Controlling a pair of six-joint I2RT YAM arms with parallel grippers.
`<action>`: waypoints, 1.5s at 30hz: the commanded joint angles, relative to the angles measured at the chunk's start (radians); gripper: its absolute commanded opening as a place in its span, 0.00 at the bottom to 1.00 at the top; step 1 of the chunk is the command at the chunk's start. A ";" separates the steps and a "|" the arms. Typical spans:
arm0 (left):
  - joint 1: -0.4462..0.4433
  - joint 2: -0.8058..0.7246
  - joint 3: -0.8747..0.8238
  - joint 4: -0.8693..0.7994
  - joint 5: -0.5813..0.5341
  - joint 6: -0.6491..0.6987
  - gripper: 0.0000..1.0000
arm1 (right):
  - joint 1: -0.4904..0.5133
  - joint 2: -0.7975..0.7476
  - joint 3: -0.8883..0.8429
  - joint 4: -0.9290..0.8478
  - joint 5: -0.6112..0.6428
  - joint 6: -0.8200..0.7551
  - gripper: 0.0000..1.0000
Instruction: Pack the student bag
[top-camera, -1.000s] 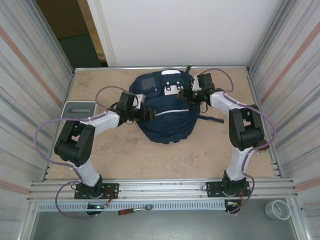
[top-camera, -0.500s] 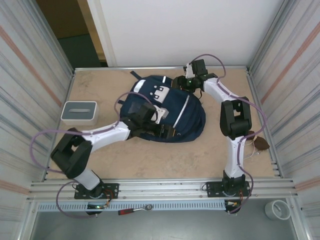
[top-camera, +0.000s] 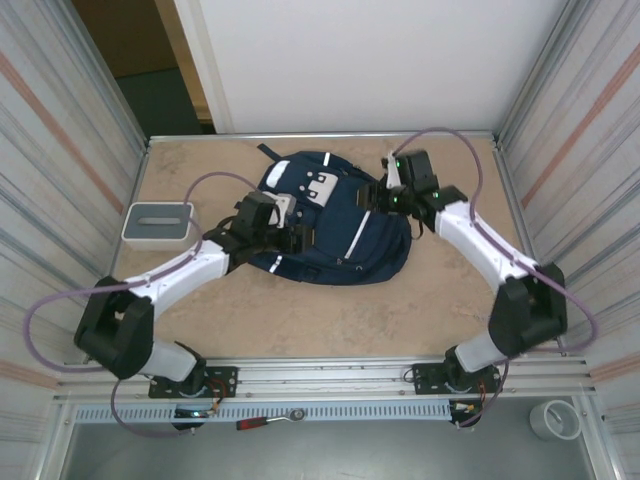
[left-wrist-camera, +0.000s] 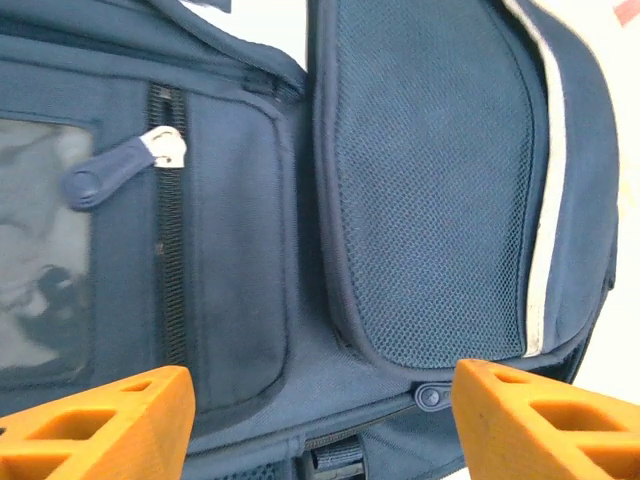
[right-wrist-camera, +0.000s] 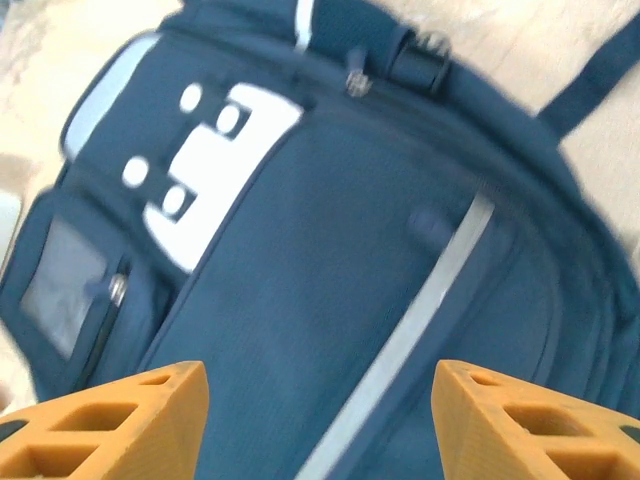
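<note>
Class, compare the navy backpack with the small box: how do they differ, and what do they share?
Colour: the student bag is navy with white stripes; the box is grey on top with pale sides. Size: the bag is far larger than the box. Place: the bag lies mid-table; the box sits at the left edge, apart from it. Both rest on the table.

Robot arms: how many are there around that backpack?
2. The left arm stretches to the backpack's left side; the right arm to its right side. None seem hidden.
</note>
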 joint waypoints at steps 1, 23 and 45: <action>-0.034 0.057 0.083 -0.022 0.036 0.014 0.63 | 0.033 -0.100 -0.126 0.019 0.071 0.052 0.59; -0.034 0.239 0.139 0.039 0.094 -0.008 0.21 | 0.455 -0.042 -0.457 0.476 0.313 0.436 0.39; -0.026 0.218 0.110 0.066 0.136 -0.014 0.10 | 0.555 0.069 -0.516 0.655 0.590 0.692 0.36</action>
